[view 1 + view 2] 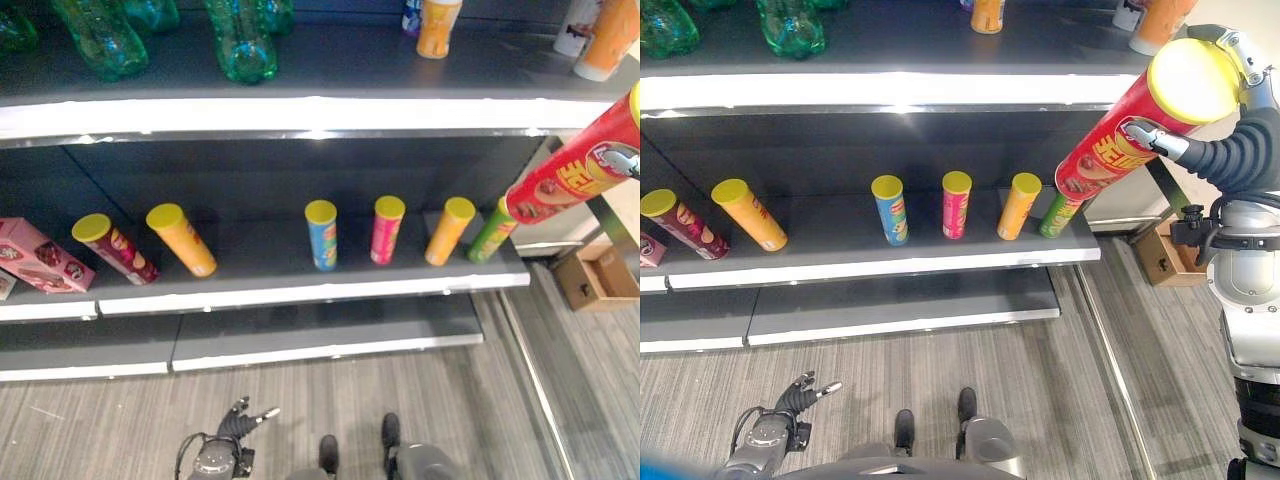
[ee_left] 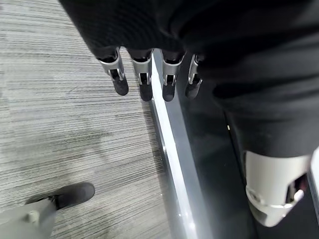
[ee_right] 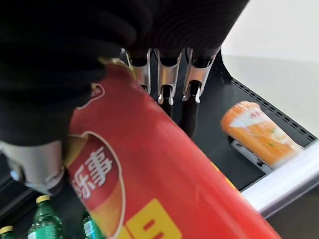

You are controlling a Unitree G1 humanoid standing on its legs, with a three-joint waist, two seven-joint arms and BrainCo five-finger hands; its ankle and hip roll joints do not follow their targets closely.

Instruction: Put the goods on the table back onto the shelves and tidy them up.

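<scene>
Right eye view gives us the clearest look at our right hand, raised beside the shelving with its fingers and thumb curled round a tall red can. It is a smooth, glossy cylinder with a flat yellow lid, tilted so the lid end points up and toward us while the base slants down toward the right end of the middle shelf. In the right wrist view we see our silver, dark-tipped fingers reaching round the far side of that red tube, with the ribbed dark cover above it.

On the middle shelf, a flat dark grey board with a pale front edge, stands a row of slim cylinders with yellow lids: a maroon can, an orange can, a blue can, a pink can, a second orange can and a green can, whose top is partly hidden behind the red one. A pink carton, boxy and flat-sided, lies at the left end.

The top shelf carries ribbed green bottles of clear plastic and an orange cup.

Our left hand hangs low over the striped grey floor, fingers relaxed and slightly spread, holding nothing. A brown cardboard box sits open on the floor at the right.
</scene>
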